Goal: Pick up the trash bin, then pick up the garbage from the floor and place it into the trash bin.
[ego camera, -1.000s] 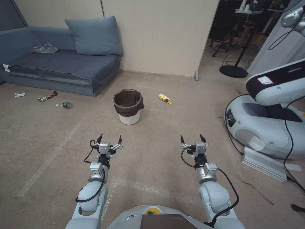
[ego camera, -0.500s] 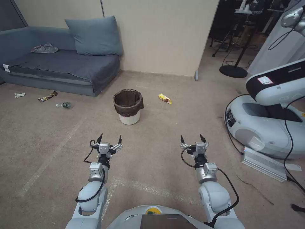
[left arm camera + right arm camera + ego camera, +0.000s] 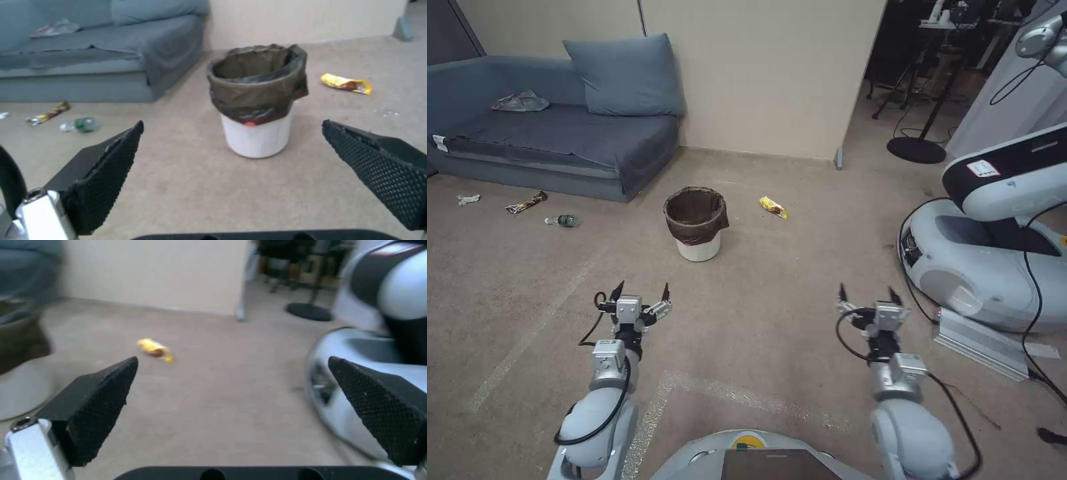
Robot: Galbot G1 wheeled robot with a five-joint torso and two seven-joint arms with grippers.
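White round trash bin upright on carpet, dark brown bag folded over rim, nothing visible inside, yellow wrapper nearby, left gripper and right gripper fingers wide, holding nothing

Silver-white arms, black cables, black textured fingers

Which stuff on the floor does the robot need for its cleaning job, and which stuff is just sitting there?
For the job: trash bin, yellow wrapper, dark wrapper, small bottle, white tissue, open left claw, open right claw.

Just there: sofa, pillow, other robot.
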